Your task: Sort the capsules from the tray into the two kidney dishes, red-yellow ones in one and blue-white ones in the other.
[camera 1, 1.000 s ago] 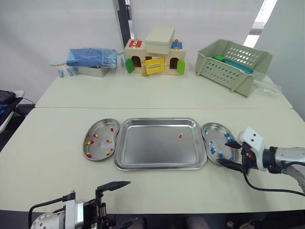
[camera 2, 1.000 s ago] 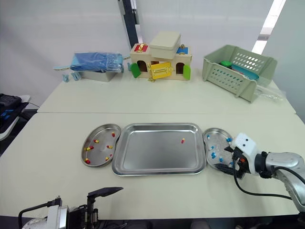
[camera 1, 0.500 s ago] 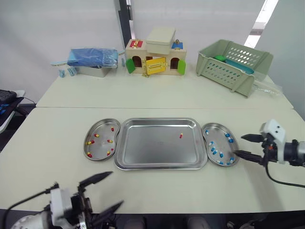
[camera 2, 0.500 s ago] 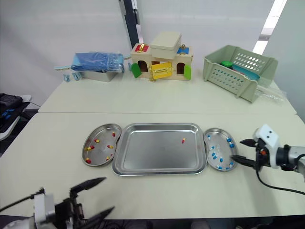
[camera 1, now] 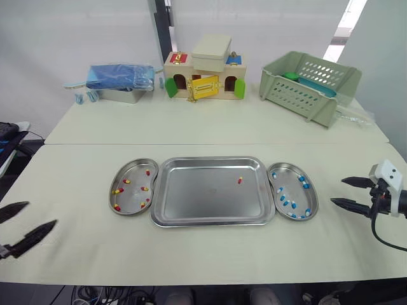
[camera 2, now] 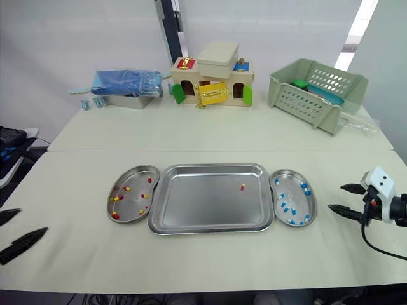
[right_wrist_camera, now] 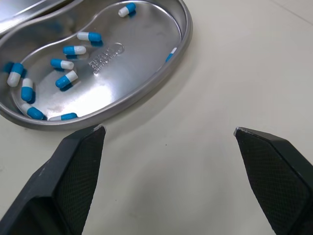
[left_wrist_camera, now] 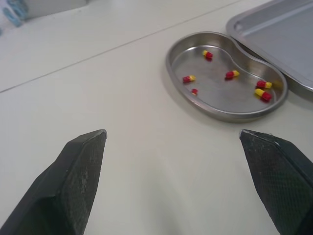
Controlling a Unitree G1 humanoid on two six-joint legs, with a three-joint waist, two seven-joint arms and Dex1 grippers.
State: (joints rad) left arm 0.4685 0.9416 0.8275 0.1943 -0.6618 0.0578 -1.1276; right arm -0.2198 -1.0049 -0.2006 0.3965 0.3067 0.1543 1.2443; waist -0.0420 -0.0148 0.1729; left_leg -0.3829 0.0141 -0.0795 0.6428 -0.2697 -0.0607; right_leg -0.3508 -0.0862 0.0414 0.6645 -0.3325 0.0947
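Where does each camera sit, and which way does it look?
Both eyes: on the head, facing forward and down at the tray, red-yellow dish and blue-white dish; left pincer and right pincer at the sides.
Left wrist: on that arm, looking through its open pincer at the red-yellow dish.
Right wrist: likewise, through its open pincer at the blue-white dish.
Shared: each dish shows from head and wrist.

Steel tray [camera 1: 191,197] with one red-yellow capsule [camera 1: 240,180], red-yellow dish [camera 1: 132,196] left, blue-white dish [camera 1: 293,192] right

hand [right_wrist_camera: 168,134] open | kidney dish [right_wrist_camera: 173,46] holds blue-white capsules [right_wrist_camera: 62,63]
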